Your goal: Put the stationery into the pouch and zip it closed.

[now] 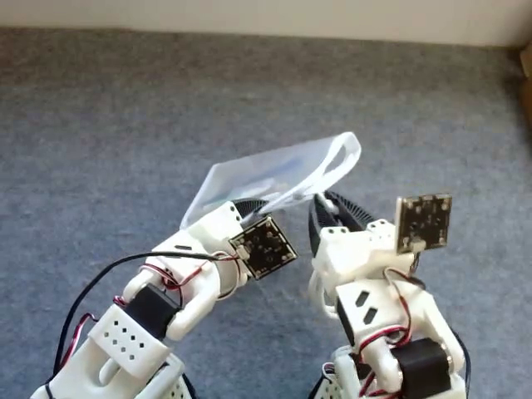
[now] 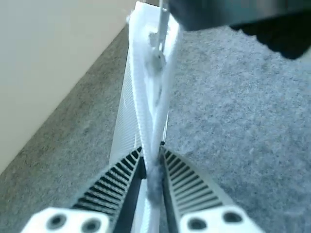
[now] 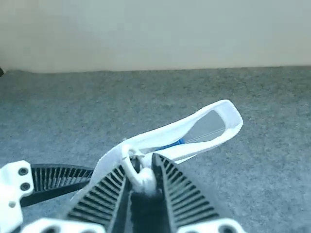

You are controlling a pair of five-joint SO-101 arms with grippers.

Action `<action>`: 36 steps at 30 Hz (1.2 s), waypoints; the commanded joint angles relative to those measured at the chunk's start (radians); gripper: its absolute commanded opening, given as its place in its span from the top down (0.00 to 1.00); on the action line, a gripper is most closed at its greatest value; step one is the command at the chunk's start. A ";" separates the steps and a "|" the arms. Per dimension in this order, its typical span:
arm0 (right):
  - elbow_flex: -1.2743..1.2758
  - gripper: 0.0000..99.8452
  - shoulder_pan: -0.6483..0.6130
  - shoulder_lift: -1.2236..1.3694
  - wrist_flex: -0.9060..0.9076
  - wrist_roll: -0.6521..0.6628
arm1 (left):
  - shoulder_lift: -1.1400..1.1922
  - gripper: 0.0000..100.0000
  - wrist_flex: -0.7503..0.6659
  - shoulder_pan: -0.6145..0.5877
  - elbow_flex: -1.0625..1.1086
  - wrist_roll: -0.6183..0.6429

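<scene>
Presently the pouch [image 1: 274,179] is hanging clear of the grey table [image 1: 100,125], slung between my two grippers and reaching away from them toward the far side. A blue item [image 3: 170,144] is showing through its translucent wall; I am judging this to be stationery already loaded, though I cannot tell what kind or whether more lies inside with it. At the far end the mouth [image 3: 237,121] is gaping in an open loop, so I am recording the zip as not yet closed. My left gripper [image 2: 151,165] is pressing its jaws together on the near end of the pouch's top edge, anchoring it. My right gripper [image 3: 141,179], just beside the left, is pinching the white zip pull [image 3: 138,177] between its jaws. By my assessment the loading step is done, or near done, and the closing step is at its start: the pull needs drawing along the whole edge to the far end while my left jaws are holding firm
</scene>
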 commanded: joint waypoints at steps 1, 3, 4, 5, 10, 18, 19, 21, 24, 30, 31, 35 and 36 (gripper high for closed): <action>-0.110 0.99 0.035 -0.079 -0.012 0.029 | 0.001 1.00 0.015 -0.081 0.024 -0.009; -0.110 0.99 0.038 -0.085 -0.012 0.040 | 0.001 1.00 0.012 -0.102 0.024 -0.008; -0.110 0.99 0.039 -0.085 -0.012 0.041 | 0.001 1.00 0.006 -0.110 0.025 -0.006; -0.110 0.99 0.041 -0.084 -0.013 0.041 | 0.001 1.00 0.005 -0.114 0.025 -0.006; -0.107 0.99 0.156 -0.005 -0.042 0.037 | 0.001 1.00 0.005 -0.117 0.027 -0.006; -0.073 0.99 0.246 0.160 -0.127 -0.005 | 0.001 1.00 0.006 -0.117 0.027 -0.005; -0.073 0.99 0.246 0.156 -0.127 -0.005 | 0.001 1.00 0.006 -0.117 0.027 -0.005; -0.074 0.99 0.246 0.139 -0.127 -0.005 | 0.001 1.00 0.006 -0.117 0.027 -0.005; -0.071 0.99 0.246 0.116 -0.127 -0.005 | 0.001 1.00 0.006 -0.117 0.027 -0.005; -0.071 0.99 0.171 0.105 -0.091 -0.003 | 0.001 1.00 0.006 -0.110 0.025 -0.003; -0.076 0.99 0.142 0.105 -0.077 -0.003 | 0.001 1.00 0.006 -0.104 0.024 -0.003; -0.076 0.99 0.059 0.105 -0.054 0.037 | 0.001 1.00 0.006 -0.077 0.018 -0.003; -0.076 0.99 0.053 0.105 -0.054 0.038 | -0.001 1.00 0.006 -0.071 0.018 -0.003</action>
